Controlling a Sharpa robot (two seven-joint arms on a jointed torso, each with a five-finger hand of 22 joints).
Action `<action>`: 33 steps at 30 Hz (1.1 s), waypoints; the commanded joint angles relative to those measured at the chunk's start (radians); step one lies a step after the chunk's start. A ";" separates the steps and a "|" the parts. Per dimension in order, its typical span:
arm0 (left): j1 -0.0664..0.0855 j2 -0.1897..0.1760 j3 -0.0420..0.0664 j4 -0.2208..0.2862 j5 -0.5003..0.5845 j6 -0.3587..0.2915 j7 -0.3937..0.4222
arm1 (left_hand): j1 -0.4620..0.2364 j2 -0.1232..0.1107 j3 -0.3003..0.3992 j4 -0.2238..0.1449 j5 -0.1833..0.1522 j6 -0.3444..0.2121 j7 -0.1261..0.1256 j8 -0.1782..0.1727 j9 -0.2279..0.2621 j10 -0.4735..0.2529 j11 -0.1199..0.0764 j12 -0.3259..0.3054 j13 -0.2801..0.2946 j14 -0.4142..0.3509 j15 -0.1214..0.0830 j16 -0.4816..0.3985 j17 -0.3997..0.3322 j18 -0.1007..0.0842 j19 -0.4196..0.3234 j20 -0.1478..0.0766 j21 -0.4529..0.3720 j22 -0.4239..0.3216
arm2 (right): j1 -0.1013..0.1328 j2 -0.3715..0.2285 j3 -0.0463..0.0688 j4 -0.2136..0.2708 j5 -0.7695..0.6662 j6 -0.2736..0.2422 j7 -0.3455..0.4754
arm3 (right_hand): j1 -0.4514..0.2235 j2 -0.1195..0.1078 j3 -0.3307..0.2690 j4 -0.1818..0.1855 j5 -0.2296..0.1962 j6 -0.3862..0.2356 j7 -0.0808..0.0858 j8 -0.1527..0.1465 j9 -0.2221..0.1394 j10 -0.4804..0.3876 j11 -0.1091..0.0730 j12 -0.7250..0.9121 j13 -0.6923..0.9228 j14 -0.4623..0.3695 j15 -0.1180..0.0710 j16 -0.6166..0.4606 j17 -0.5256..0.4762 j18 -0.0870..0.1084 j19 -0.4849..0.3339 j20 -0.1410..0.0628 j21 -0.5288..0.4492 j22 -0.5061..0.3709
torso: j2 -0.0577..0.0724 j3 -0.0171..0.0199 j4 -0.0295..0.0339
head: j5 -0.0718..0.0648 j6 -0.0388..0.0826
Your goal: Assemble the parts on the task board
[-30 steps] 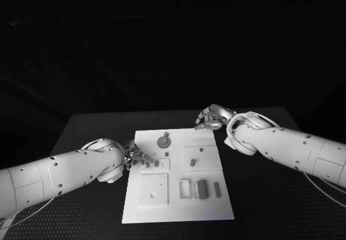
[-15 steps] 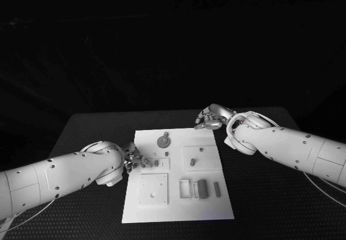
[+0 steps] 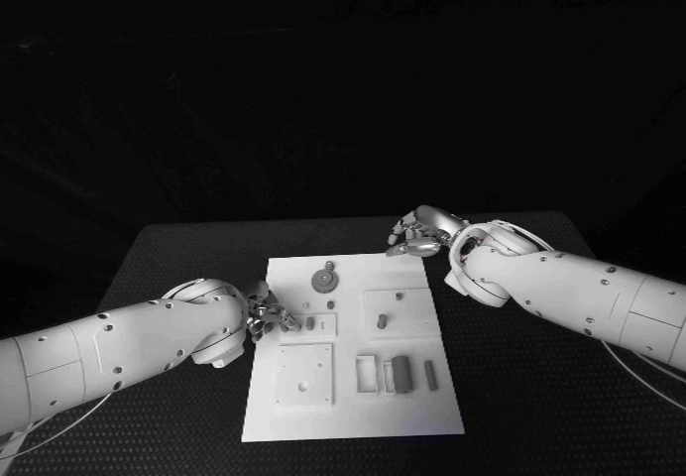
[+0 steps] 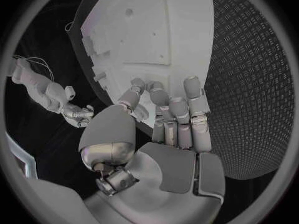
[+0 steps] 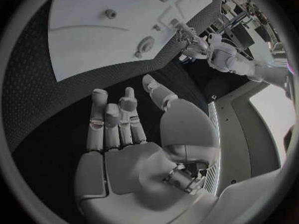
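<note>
My left hand (image 3: 269, 315) sits at the left edge of the task board (image 3: 352, 416), about level with its middle row, and the small parts (image 3: 309, 323) standing in the raised block there lie just inward of my fingertips, toward the board's centre. In the left wrist view my fingers (image 4: 181, 112) are drawn together and reach over the board's rim, the thumb set close against them; whether they pinch a small piece between them I cannot tell, since the tips hide whatever is there. So the next move, as I judge it, runs sideways across the board, not along its length. The long bars (image 3: 401, 374) farther down lie with their long axes along the board, toward my body, nearer the right side. My right hand (image 3: 416, 236) hovers off the board's far right corner, over the black table (image 3: 186, 248), fingers spread and holding nothing, as the right wrist view shows plainly. The round part (image 3: 327, 282) at the far end lies between the two hands, slightly closer to my left.
</note>
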 commanded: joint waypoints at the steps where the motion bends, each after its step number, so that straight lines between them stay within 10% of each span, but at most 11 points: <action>1: 0.000 0.007 0.000 -0.003 -0.005 0.007 0.012 | 0.009 0.009 0.004 -0.001 0.002 0.001 0.006 -0.005 -0.002 -0.002 0.007 0.004 -0.002 0.003 0.006 0.003 -0.002 -0.014 -0.001 -0.001 -0.004 0.019 | 0.000 0.000 0.000 0.001 -0.002 0.008 0.009 | -0.011 -0.001 0.003 0.005 0.006 -0.002 0.007 -0.007 0.002 -0.004 0.000 0.003 -0.001 -0.001 -0.008 0.002 -0.001 0.014 -0.006 -0.002 -0.002 -0.001 | 0.000 -0.0003 0.0003 | 0.000 -0.001; 33: -0.001 0.019 0.001 -0.038 0.049 0.008 0.064 | 0.158 0.105 0.084 -0.004 -0.003 -0.027 0.027 -0.044 -0.029 -0.024 0.028 0.002 -0.007 -0.021 0.027 -0.003 -0.008 -0.014 -0.025 0.015 -0.014 0.020 | 0.000 -0.001 0.000 0.002 -0.002 0.009 0.010 | -0.011 -0.001 0.003 0.005 0.006 -0.002 0.007 -0.007 0.002 -0.004 0.000 0.004 -0.001 -0.001 -0.008 0.003 -0.001 0.014 -0.006 -0.002 -0.001 -0.001 | 0.000 -0.0001 0.0001 | 0.001 0.000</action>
